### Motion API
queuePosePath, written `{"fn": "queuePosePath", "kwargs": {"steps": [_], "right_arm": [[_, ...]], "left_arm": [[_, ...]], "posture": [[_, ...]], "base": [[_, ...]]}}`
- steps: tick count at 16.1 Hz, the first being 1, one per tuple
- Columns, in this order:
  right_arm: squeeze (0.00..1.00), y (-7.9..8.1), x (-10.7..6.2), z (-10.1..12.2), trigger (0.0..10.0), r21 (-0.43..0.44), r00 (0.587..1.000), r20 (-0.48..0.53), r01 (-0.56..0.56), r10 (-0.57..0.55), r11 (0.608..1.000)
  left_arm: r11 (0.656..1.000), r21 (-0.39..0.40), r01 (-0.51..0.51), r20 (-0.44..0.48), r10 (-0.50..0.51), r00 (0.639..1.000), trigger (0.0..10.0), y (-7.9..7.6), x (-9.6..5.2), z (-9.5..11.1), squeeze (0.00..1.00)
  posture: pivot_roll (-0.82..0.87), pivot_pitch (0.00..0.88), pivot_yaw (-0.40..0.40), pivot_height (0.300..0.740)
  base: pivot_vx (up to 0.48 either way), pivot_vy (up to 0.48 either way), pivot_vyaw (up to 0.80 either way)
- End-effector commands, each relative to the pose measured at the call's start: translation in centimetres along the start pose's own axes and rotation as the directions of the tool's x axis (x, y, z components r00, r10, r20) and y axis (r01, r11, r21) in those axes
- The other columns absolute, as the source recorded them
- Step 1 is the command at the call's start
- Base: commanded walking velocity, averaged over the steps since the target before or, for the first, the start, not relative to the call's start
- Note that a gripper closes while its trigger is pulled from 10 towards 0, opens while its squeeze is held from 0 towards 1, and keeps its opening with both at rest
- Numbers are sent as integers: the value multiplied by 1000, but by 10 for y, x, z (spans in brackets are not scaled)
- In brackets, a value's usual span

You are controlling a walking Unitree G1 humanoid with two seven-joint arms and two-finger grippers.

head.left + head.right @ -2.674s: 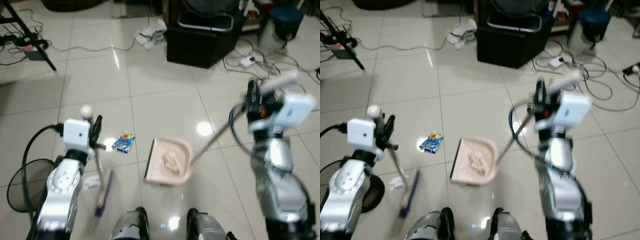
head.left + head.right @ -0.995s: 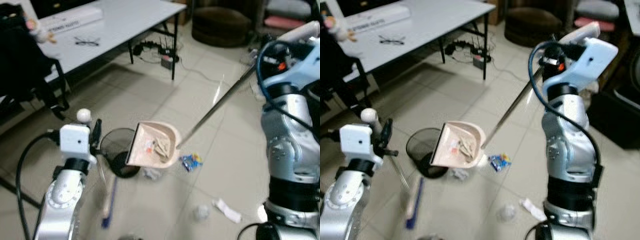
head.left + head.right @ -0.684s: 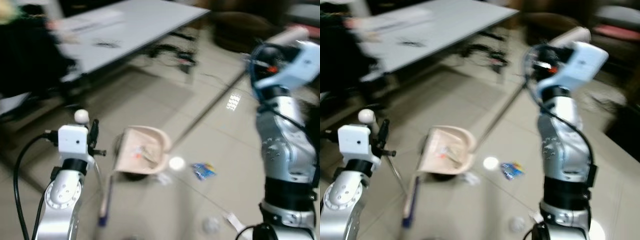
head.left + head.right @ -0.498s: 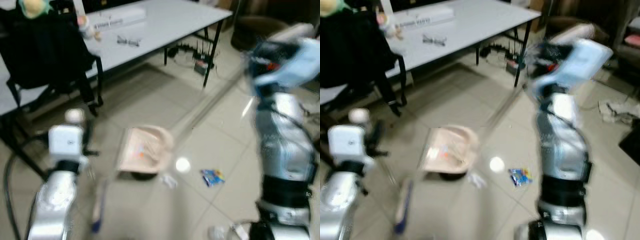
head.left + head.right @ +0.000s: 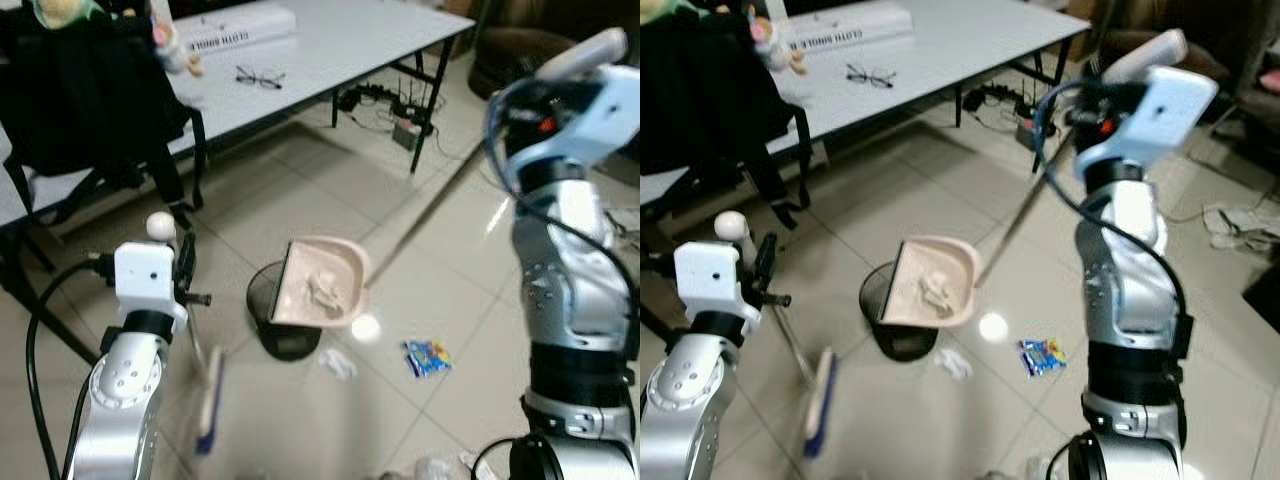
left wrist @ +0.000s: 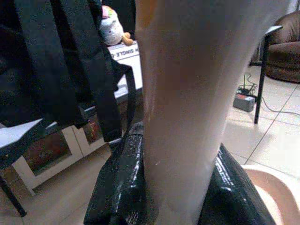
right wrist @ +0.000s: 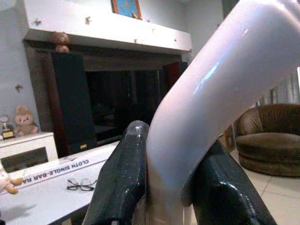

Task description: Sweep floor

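A pink dustpan (image 5: pixel 320 285) with crumpled paper (image 5: pixel 322 291) in it hangs just above a black mesh bin (image 5: pixel 268 322). Its long handle (image 5: pixel 420 215) runs up to my right gripper (image 7: pixel 173 154), which is shut on the white handle end (image 7: pixel 211 93). My left gripper (image 6: pixel 178 187) is shut on the broom handle (image 6: pixel 187 93), below its white knob (image 5: pixel 160 224). The broom's blue-and-white brush (image 5: pixel 210 400) hangs just above the floor left of the bin. A blue wrapper (image 5: pixel 428 356) and a white paper scrap (image 5: pixel 337 363) lie on the tiles beside the bin.
A white table (image 5: pixel 330 50) with glasses (image 5: pixel 260 76) and a long box (image 5: pixel 235 30) stands behind. A black backpack is at the left. Cables and a power strip (image 5: pixel 400 130) lie under the table. More paper (image 5: pixel 440 467) lies by my feet.
The whole view has swung from open floor toward the table and bin. The dustpan, on the tiles 2.7 s ago, now hangs over the bin. Both grips are unchanged.
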State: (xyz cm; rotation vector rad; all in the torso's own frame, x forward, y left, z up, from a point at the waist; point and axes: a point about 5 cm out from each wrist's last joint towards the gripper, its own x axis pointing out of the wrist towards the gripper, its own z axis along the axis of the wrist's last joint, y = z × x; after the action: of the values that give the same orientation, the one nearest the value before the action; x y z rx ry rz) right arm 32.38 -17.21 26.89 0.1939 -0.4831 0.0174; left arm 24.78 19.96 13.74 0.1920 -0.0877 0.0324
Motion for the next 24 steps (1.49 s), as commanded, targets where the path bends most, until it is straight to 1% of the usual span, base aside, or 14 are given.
{"fn": "queuePosePath", "kwargs": {"steps": [1, 5, 8, 9, 10, 11, 12, 13, 14, 17, 18, 21, 23, 24], "right_arm": [[0, 4, 5, 15, 10000, -2, 995, 94, -30, 30, 1000], [0, 7, 9, 7, 10000, -46, 992, 118, -36, 41, 998], [0, 15, 15, 1, 10000, -61, 985, 157, -55, 64, 997], [0, 23, 16, -4, 10000, -73, 981, 165, -96, 107, 993], [0, 28, 17, -7, 10000, -83, 977, 169, -119, 132, 989], [0, 43, 17, -12, 10000, -130, 959, 190, -189, 211, 973], [0, 48, 16, -13, 10000, -149, 951, 197, -212, 239, 966], [0, 61, 14, -14, 10000, -187, 927, 220, -265, 304, 946], [0, 64, 13, -14, 10000, -197, 920, 226, -278, 320, 940], [0, 92, 2, -17, 10000, -288, 842, 264, -397, 471, 872], [0, 104, -6, -21, 10000, -331, 798, 270, -449, 539, 830], [0, 117, -18, -27, 10000, -376, 740, 261, -513, 620, 771], [0, 128, -32, -35, 10000, -453, 662, 223, -579, 716, 677], [0, 130, -34, -37, 10000, -470, 646, 213, -590, 733, 656]], "left_arm": [[1000, 12, 7, 25, -7, 1000, 10000, -2, 2, 5, 0], [1000, 9, 12, 21, -12, 1000, 10000, -3, 3, 6, 0], [1000, 11, 15, 21, -16, 1000, 10000, -4, 3, 6, 0], [1000, 12, 18, 22, -18, 1000, 10000, -4, 4, 6, 0], [1000, 12, 19, 23, -19, 1000, 10000, -4, 4, 7, 0], [1000, 13, 19, 24, -19, 1000, 10000, -4, 4, 7, 0], [1000, 13, 19, 24, -20, 1000, 10000, -4, 5, 7, 0], [1000, 14, 19, 25, -19, 1000, 10000, -4, 5, 7, 0], [1000, 14, 18, 25, -18, 1000, 10000, -4, 5, 7, 0], [1000, 14, 16, 26, -17, 1000, 10000, -4, 5, 7, 0], [1000, 14, 18, 26, -18, 1000, 10000, -4, 5, 7, 0], [1000, 14, 20, 26, -21, 999, 10000, -5, 5, 8, 0], [1000, 13, 25, 25, -25, 999, 10000, -6, 5, 7, 0], [1000, 13, 27, 24, -27, 999, 10000, -6, 5, 7, 0]], "posture": [[12, 56, 0, 740], [20, 59, -1, 740], [23, 60, 0, 740], [28, 61, 2, 740], [28, 61, 2, 740], [30, 62, 1, 740], [30, 62, 1, 740], [31, 63, -1, 740], [32, 63, -1, 740], [33, 64, -2, 740], [33, 65, -1, 740], [32, 66, 0, 740], [31, 68, -1, 740], [31, 67, -1, 740]], "base": [[0, 0, 0], [0, 0, 0], [0, 0, 0], [0, 0, 0], [0, 0, 0], [0, 0, 0], [0, 0, 0], [0, 0, 0], [0, 0, 0], [0, 0, 0], [0, 0, 0], [0, 0, 0], [0, 0, 0], [0, 0, 0]]}}
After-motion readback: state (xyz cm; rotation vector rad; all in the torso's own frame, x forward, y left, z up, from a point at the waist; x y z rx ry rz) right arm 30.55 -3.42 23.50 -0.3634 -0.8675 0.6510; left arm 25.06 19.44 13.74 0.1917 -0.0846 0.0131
